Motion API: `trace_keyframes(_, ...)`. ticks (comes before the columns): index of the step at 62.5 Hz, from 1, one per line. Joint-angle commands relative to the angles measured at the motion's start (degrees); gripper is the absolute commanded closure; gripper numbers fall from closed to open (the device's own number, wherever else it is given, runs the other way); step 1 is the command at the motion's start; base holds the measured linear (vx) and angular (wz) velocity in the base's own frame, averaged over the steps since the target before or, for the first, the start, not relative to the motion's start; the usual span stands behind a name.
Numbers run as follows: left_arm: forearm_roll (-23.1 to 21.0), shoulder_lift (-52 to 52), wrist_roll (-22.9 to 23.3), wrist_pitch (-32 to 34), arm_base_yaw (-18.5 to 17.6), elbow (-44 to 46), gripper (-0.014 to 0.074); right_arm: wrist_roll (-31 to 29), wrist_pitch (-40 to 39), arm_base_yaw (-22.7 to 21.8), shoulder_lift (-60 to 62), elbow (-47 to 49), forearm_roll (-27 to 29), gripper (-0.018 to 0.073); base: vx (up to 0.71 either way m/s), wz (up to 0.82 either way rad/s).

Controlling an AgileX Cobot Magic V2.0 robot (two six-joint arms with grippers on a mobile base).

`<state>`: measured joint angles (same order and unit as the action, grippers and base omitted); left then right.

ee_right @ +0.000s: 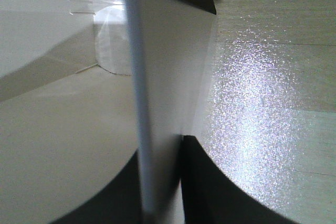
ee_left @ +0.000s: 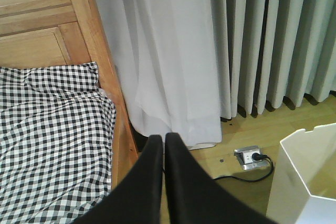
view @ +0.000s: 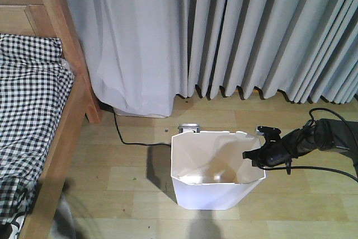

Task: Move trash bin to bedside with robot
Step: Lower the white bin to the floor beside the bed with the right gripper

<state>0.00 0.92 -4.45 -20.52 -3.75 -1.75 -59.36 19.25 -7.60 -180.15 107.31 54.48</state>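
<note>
The white trash bin (view: 215,186) stands upright on the wooden floor, its cream inside showing. The robot's slim black right arm (view: 319,138) reaches in from the right. My right gripper (view: 254,158) is shut on the bin's right rim, one finger inside the wall and one outside (ee_right: 160,148). The bedside lies to the left: a light wooden rail (view: 61,144) with checked bedding (view: 28,110), a gap of floor between it and the bin. My left gripper (ee_left: 163,136) is shut on nothing and hovers near the bed rail (ee_left: 122,129). The bin's corner (ee_left: 310,166) shows at lower right there.
Grey curtains (view: 224,32) hang along the back wall down to the floor. A metal floor socket (view: 188,128) sits just behind the bin, with a black cable (view: 126,138) running left toward the bed post (view: 92,110). The socket (ee_left: 249,157) also shows in the left wrist view.
</note>
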Motion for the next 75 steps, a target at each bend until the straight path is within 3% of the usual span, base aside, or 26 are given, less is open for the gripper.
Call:
trace_keyframes(1,0.0,1.2,0.3,4.0,0.0,-1.0,0.0603,0.6,3.9,-0.3,4.4,1.5,3.0,0.0486,0.00,0.00)
trace_keyframes(21,0.0,1.2,0.3,4.0,0.0,-1.0,0.0603,0.6,3.3,-0.3,4.1,1.5,2.8,0.0395,0.00,0.00)
trace_keyframes(61,0.0,1.2,0.3,4.0,0.0,-1.0,0.0603,0.6,2.5,-0.5,4.4,1.4,2.6,-0.0011,0.00,0.00)
trace_keyframes(75,0.0,1.2,0.3,4.0,0.0,-1.0,0.0603,0.6,1.9,-0.5,4.6,1.4,2.6,-0.0038,0.00,0.00)
